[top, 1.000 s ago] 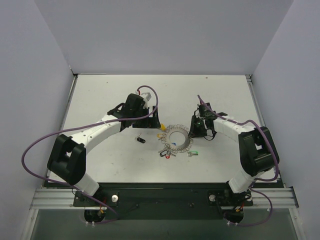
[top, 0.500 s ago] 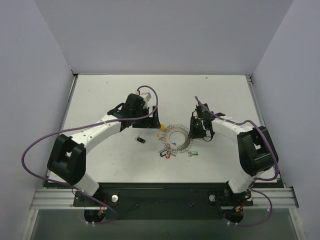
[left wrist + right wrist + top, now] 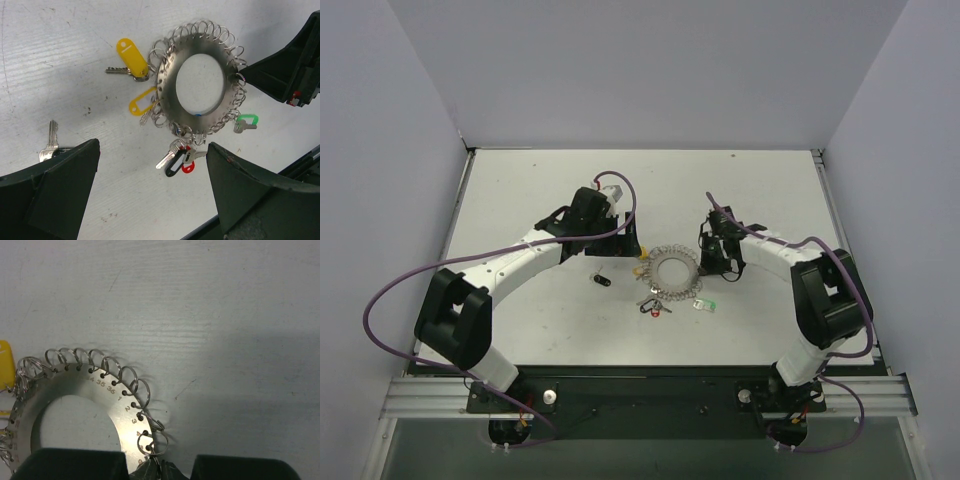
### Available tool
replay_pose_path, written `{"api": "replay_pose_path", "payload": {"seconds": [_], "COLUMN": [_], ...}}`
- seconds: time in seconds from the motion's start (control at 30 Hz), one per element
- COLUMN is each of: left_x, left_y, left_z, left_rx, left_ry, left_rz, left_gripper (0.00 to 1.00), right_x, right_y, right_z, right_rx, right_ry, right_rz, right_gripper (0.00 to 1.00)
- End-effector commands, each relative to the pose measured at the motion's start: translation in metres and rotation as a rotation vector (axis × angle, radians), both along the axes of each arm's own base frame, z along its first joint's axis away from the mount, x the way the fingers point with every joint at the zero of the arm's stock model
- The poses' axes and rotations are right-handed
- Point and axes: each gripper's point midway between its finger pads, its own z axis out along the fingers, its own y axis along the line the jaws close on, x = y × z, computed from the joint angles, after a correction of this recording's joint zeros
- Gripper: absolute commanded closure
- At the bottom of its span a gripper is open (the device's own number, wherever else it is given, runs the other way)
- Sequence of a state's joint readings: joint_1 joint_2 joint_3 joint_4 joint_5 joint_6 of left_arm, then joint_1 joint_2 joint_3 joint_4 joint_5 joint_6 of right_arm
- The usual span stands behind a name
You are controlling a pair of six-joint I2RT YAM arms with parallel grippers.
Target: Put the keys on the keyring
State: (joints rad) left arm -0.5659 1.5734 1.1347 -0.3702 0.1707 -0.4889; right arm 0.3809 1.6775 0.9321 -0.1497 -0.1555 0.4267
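Likely stiff, thin and slick, the keyring point(image 3: 172, 95) lies flat near the middle of the counter point(image 3: 540, 180) with small light keys point(image 3: 177, 159) around it, best taken at its rim, where the right fingers point(image 3: 142, 474) sit drawn close together, their hold impossible to tell, while the left fingers point(image 3: 60, 190) gape wide, empty.

We count one keyring point(image 3: 170, 95), and along its rim wire loops point(image 3: 210, 30) too many and too crowded for us to number. We count two yellow tags point(image 3: 132, 52), one green tag point(image 3: 247, 120), one red tag point(image 3: 188, 168) and two black tags. We count no key on its own, and cannot tell how many keys hang with the tags. We count two arms point(image 3: 520, 258), one to each side, and one table point(image 3: 520, 190)
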Motion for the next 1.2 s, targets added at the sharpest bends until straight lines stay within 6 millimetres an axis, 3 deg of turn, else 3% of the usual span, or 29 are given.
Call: {"api": "replay_pose_path", "payload": {"seconds": [0.0, 0.63, 0.83, 1.17], "left_x": [0.006, 0.003, -0.001, -0.013], "left_y": [0.003, 0.003, 0.001, -0.004], "left_z": [0.018, 0.022, 0.036, 0.087], "left_rx": [-0.022, -0.042, -0.088, -0.227], "left_ry": [-0.063, -0.082, -0.137, -0.319], "left_rz": [0.008, -0.003, -0.024, -0.088], "left_gripper": [0.03, 0.03, 0.02, 0.03], "right_x": [0.01, 0.006, 0.005, 0.002], "right_y": [0.004, 0.007, 0.017, 0.034], "right_z": [0.016, 0.054, 0.072, 0.125], "right_rx": [-0.002, 0.051, 0.114, 0.211], "right_ry": [-0.043, -0.17, -0.233, -0.373], "right_rz": [-0.006, 0.035, 0.095, 0.207], "right_gripper": [1.0, 1.0, 1.0, 1.0]}}
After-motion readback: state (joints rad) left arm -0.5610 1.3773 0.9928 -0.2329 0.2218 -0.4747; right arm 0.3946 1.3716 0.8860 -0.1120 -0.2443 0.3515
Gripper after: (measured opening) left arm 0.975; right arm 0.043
